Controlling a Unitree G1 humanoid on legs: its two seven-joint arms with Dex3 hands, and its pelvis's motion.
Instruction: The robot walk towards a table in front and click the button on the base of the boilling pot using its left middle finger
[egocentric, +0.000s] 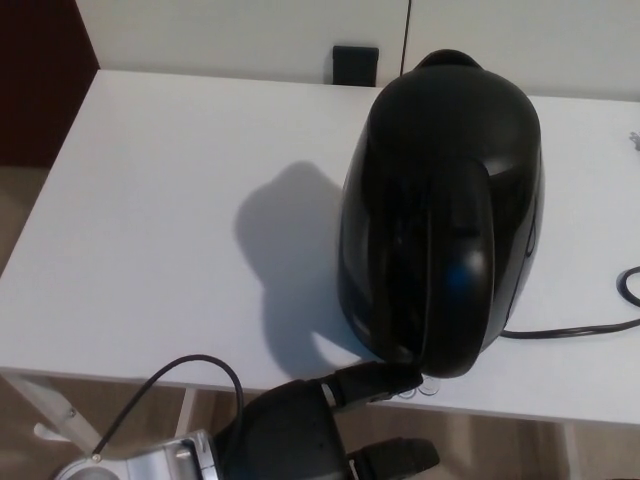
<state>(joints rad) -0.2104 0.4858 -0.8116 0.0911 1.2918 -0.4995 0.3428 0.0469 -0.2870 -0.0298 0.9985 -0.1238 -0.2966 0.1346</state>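
The boiling pot (440, 210) is standing on the worktop (160, 210), toward its right half. A power cord (570, 330) is lying on the worktop right of the pot, running off to the right. The left robot hand (300, 435) is sitting in front of the pot at the worktop's near edge, one finger (375, 380) reaching to the pot's base. A wall socket (355, 65) is sitting behind the pot, beyond the worktop's far edge.

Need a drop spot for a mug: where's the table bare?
Bare: the white table left of the kettle, wall to front edge. Crowded: front edge under the kettle, where the left hand reaches, and right side with the power cord.
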